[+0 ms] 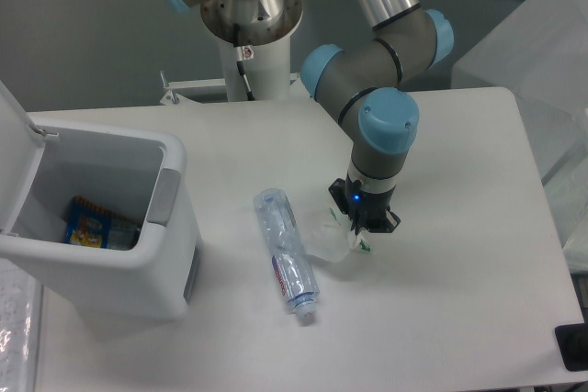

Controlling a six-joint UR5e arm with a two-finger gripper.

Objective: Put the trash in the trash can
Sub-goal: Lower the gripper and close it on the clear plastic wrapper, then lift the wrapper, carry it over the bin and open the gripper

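Gripper pinches the crumpled wrapper tight, just right of the bottle on the table.

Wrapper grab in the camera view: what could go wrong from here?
1. The tool looks closed on one edge of the crumpled wrapper; thin film could slip out on the lift.
2. The bottle lies right beside the wrapper, so a low sweep toward the trash can could knock it rolling.
3. The route passes the bin's near rim; low carry might snag.

The bottle is clear, its label pink and blue, cap white. Beside it the wrapper — transparent. Left of the bottle, a white trash can — grey-panelled — holds a blue-and-yellow packet.
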